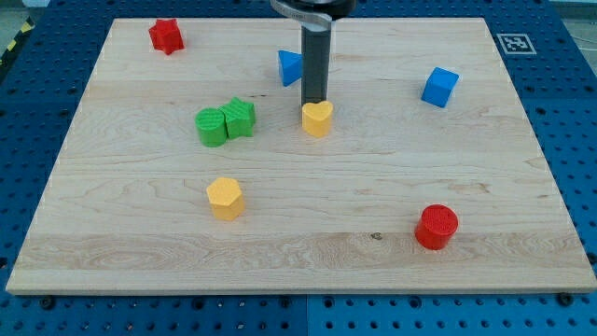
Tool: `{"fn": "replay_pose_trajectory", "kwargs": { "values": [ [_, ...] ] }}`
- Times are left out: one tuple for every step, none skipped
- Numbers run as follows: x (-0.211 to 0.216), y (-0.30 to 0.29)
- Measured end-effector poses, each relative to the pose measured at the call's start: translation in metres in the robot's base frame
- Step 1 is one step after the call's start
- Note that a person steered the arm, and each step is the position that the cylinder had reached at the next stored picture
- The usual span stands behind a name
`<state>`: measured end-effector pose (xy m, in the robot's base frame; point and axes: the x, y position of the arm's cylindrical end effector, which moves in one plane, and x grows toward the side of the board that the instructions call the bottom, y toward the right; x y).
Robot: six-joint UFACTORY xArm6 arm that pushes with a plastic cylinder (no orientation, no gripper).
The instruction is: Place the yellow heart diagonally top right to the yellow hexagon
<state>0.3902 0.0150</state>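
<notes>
One rod, no fingers: my tip (314, 101) touches the yellow heart (317, 119) from above-behind.

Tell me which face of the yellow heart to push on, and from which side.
No grip here, only a push. My tip sits at the heart's top edge. The heart already lies up and right of the hexagon, so only light nudges from its top or left face seem needed.

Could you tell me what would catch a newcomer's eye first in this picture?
Probably the dark rod coming down from the view's top centre, my tip resting right at the top edge of the yellow heart mid-board. Next, the yellow hexagon lower left of it, and the bright red cylinder alone near the bottom right.
</notes>
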Motion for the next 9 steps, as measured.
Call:
{"fn": "replay_pose_trajectory", "kwargs": {
  "values": [
    [-0.002, 0.002],
    [-0.009, 0.011],
    [-0.007, 0.013],
    [-0.004, 0.015],
    [-0.002, 0.015],
    [0.007, 0.015],
    [0.014, 0.015],
    [0.028, 0.015],
    [0.045, 0.015]
  ]
}}
